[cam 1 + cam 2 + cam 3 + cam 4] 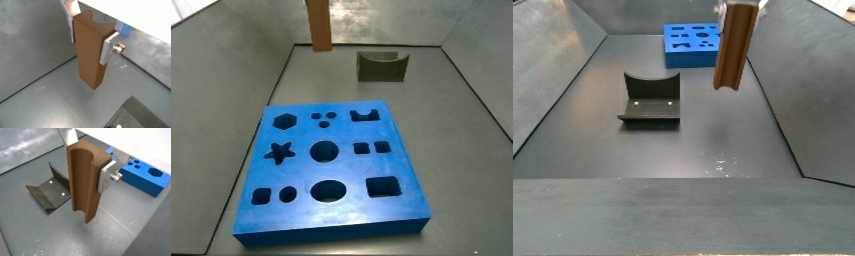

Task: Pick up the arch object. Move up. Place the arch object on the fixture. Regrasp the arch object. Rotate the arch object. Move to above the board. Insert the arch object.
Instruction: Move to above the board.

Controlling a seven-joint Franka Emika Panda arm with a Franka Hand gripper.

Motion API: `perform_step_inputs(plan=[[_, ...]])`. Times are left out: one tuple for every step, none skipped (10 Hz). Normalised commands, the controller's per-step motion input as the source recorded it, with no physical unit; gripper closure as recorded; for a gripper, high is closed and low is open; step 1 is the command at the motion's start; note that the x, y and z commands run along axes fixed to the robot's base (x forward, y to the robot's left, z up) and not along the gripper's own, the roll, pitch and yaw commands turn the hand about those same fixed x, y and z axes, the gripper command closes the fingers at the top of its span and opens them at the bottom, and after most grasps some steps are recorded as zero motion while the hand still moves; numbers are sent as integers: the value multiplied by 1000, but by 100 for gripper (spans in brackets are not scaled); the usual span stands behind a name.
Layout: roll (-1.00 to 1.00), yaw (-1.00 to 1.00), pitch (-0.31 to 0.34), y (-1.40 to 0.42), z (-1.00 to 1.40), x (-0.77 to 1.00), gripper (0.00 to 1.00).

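My gripper [90, 37] is shut on the arch object [89, 55], a long brown bar with a groove along one face. The bar hangs upright in the air, and the silver fingers [107, 177] clamp its upper part from both sides. Both side views show the arch object [319, 25] clear of the floor, its lower end free; there the gripper itself is cut off above the frame. The fixture [649, 100], a dark scooped block, stands on the floor beside the hanging arch object [735, 45] and apart from it. Beyond lies the blue board [331, 170] with its cut-out holes.
Grey sloping walls [560, 70] enclose the dark floor [714, 140] on all sides. A wrist view has the fixture [50, 190] below and to one side of the bar, and the board's [143, 175] corner on the opposite side.
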Motion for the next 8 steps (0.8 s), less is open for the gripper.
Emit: perform_step_inputs(plan=[[-145, -16, 20, 15, 1000, -59, 100], [-150, -24, 25, 15, 1000, -58, 100], [-170, -37, 30, 13, 1000, -52, 100], [-184, -43, 33, 13, 1000, -49, 100], [-182, -45, 32, 15, 1000, -48, 100], [-164, -40, 34, 16, 1000, -44, 100], [-159, -38, 35, 14, 1000, -40, 100], [-161, -40, 34, 15, 1000, -39, 100]])
